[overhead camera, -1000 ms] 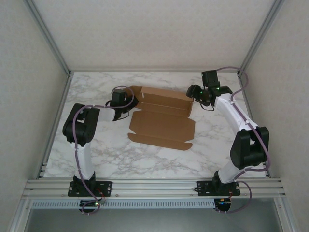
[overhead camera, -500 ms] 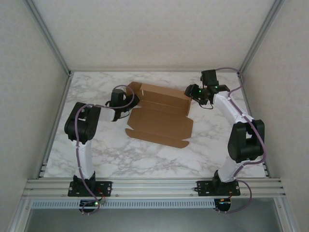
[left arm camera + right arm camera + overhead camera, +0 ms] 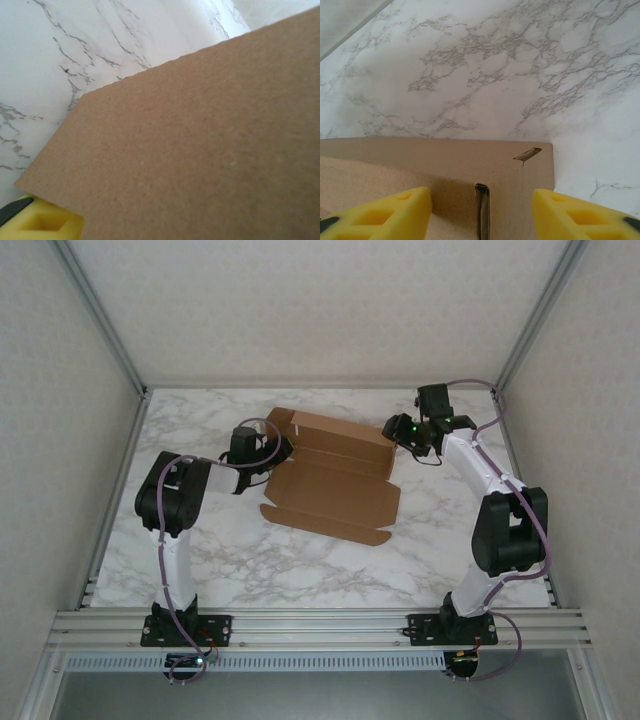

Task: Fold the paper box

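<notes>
Right wrist: right tool [image 3: 480, 210] released, astride paper box [image 3: 395, 165] wall; left wrist: flap hides left tool [image 3: 265, 448], state unclear

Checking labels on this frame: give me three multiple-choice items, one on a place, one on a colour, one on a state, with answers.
1. Where is the right hand?
A. at the far right corner of the box
B. beside its own base
C. at the box's left end

2. What colour are its fingers?
A. yellow
B. red
C. blue

3. What state is the box in?
A. fully closed
B. partly folded, front panel open
C. crumpled into a ball

Answers:
1. A, the top view shows the hand at that corner.
2. A, both fingers are yellow in the right wrist view.
3. B, the back part stands folded up while the front panel lies flat.
</notes>
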`<action>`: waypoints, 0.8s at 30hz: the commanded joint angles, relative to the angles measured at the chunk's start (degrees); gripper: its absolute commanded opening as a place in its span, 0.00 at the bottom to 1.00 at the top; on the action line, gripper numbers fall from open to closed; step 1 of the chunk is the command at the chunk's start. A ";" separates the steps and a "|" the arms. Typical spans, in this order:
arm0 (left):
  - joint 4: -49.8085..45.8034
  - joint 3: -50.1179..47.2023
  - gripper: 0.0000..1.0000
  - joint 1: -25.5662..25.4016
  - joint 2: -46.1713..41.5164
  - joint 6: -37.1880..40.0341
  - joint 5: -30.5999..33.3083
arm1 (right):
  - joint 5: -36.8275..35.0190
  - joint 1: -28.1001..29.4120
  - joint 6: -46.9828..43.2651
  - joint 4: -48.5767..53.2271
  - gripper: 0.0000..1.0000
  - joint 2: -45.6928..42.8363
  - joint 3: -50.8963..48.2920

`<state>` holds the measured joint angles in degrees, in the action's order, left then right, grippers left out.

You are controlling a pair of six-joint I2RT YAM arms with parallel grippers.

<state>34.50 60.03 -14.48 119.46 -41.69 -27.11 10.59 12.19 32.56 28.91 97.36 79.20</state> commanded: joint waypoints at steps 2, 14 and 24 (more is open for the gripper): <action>-0.50 1.22 0.47 -2.57 -2.25 3.11 -2.26 | 1.80 0.33 -1.82 2.54 0.55 1.60 0.78; 0.73 -2.29 0.48 -3.11 -7.97 5.14 6.42 | 1.78 0.36 -2.30 3.17 0.54 1.42 1.68; 2.54 1.39 0.48 -4.39 -1.31 1.85 -1.43 | 2.93 0.36 -2.20 3.26 0.54 1.71 2.17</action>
<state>35.59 59.90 -17.80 115.68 -38.65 -25.28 12.27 12.14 31.11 29.61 97.76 79.96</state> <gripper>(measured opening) 0.483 0.542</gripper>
